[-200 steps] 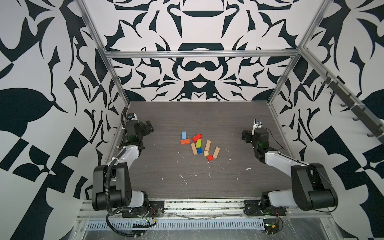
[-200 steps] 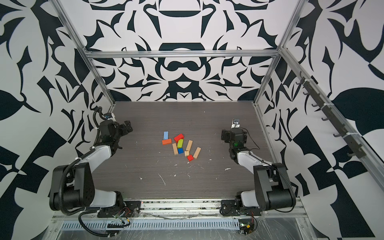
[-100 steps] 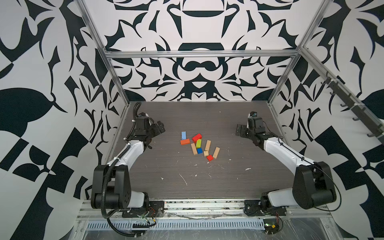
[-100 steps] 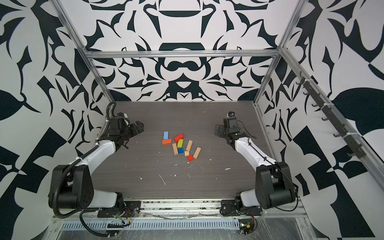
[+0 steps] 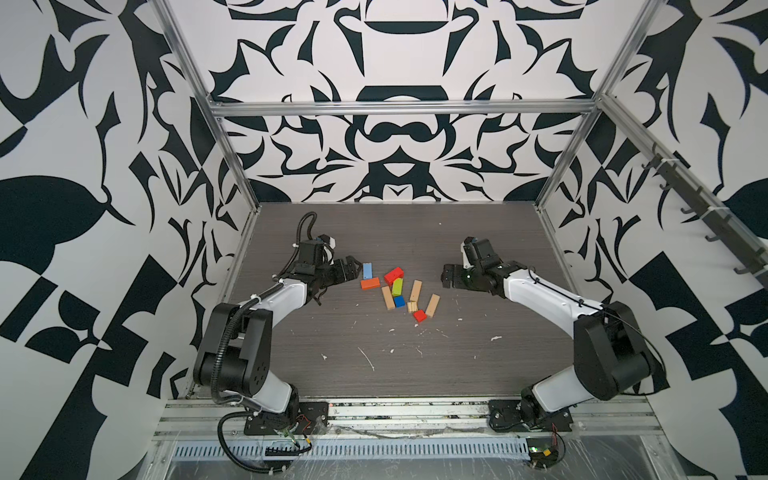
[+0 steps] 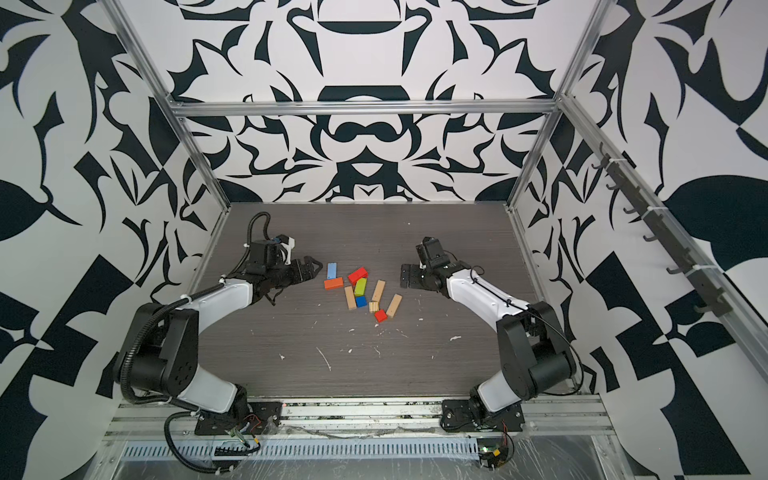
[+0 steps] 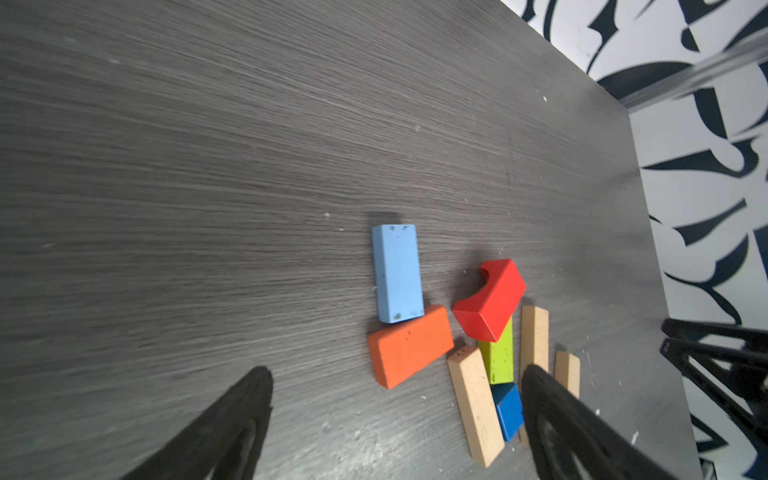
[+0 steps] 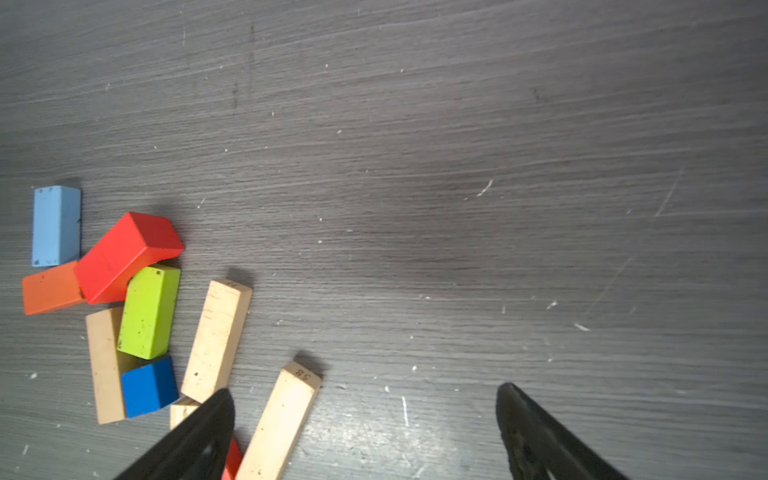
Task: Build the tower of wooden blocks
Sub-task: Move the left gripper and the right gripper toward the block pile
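Ten wooden blocks point(image 5: 387, 297) lie loose in one group near the middle of the desk point(image 5: 374, 353), with a red block point(image 5: 394, 275) leaning on a green block point(image 5: 397, 286). The left claw point(image 5: 352, 268) hangs just beside the light blue block point(image 5: 367, 270), jaws wide apart and empty; the right claw point(image 5: 446, 276), near the group's other side, is also apart.

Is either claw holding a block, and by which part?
Nothing is held. The left claw and the right claw are both open and empty, beside the blocks lying loose on the table.
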{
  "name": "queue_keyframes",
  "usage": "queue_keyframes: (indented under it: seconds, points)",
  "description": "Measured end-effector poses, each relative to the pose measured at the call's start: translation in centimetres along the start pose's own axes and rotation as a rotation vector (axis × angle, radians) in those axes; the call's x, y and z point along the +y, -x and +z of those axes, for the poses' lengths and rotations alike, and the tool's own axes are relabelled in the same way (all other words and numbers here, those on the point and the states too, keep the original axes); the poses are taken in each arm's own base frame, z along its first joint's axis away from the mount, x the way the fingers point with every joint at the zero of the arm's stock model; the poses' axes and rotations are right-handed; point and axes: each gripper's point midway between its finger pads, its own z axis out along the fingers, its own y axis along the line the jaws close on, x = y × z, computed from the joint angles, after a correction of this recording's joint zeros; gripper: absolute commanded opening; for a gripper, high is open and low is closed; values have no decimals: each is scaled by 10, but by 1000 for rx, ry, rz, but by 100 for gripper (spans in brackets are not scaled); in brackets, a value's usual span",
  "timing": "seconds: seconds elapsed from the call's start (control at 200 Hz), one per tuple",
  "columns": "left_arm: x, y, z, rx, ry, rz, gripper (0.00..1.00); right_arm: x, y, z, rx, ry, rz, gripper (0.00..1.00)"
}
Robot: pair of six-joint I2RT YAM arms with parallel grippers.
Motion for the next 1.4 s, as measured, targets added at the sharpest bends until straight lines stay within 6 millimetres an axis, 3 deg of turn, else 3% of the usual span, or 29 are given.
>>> queue_keyframes:
  seconds: [0.33,0.485,0.765,1.12,1.4]
  points:
    - [-58,-6,11,-34,-123,108,96,26,-27,5,58,16,-84,100]
    - [-72,-7,9,-45,-142,127,96,21,-42,4,92,3,-104,100]
    - [-95,17,-18,-125,-183,155,97,0,-79,-10,166,-45,-97,100]
    - [-104,29,-30,-163,-183,170,97,-7,-110,-1,248,-88,-101,100]
    - [-104,32,-32,-164,-166,174,98,-6,-122,15,281,-112,-124,100]
